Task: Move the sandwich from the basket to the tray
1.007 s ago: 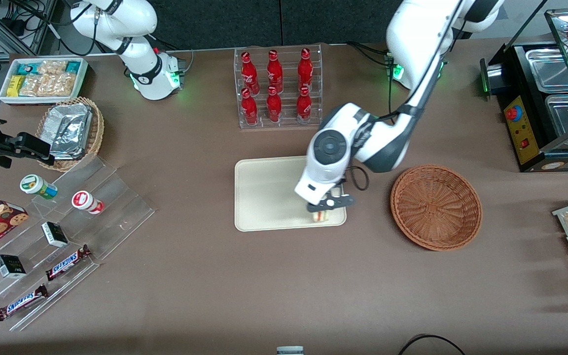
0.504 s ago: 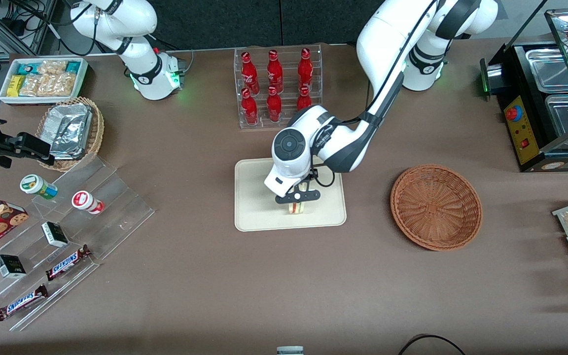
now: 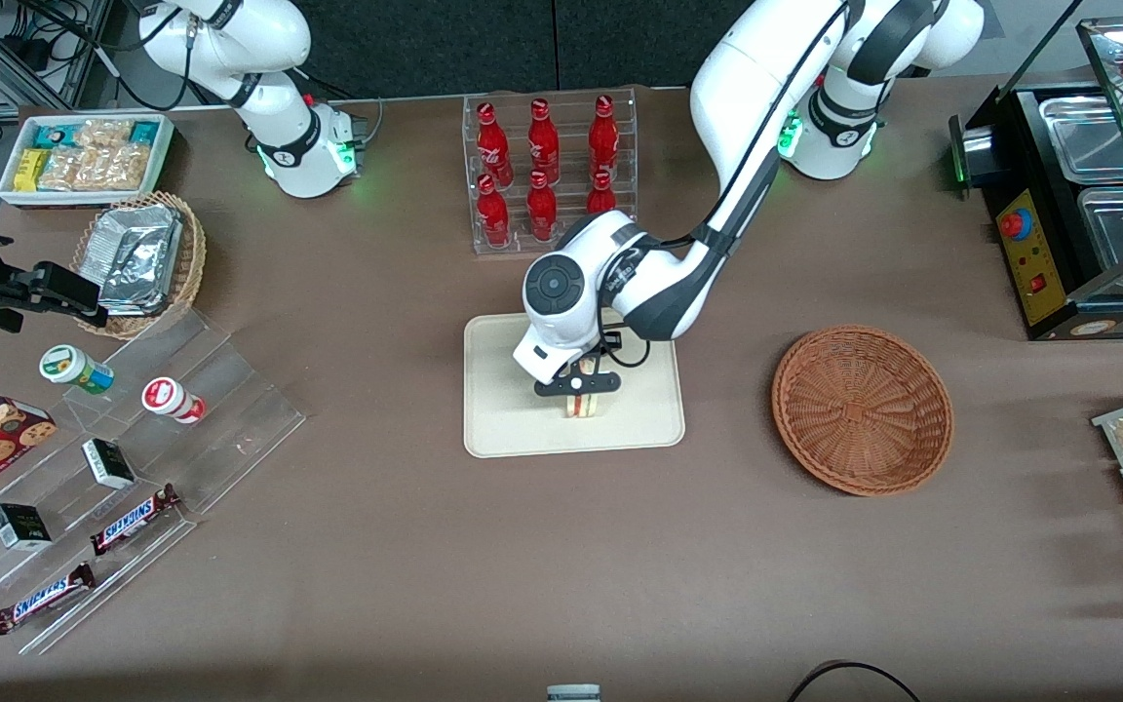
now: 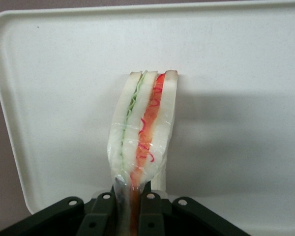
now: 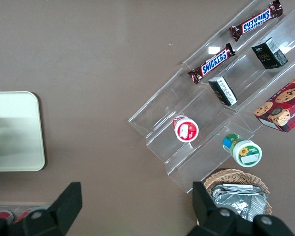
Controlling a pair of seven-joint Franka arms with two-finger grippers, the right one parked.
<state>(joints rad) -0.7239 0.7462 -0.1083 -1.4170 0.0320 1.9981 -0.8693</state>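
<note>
one sandwich (image 4: 143,123) hangs pinched by its narrow end in the tool (image 3: 576,387), bread slices squeezed together between the fingers (image 4: 150,209), with the filling edge facing up. the tool sits over the tray's middle, low above it; whether the sandwich's tip already touches the tray i cannot tell. the basket (image 3: 862,409) lies empty, well apart from the tray toward the working arm's end of the bench (image 3: 522,565). likely next: lower, then release.

The hand (image 4: 130,209) pinches the sandwich (image 4: 143,130) (wrapped) over the tray (image 4: 236,73).
</note>
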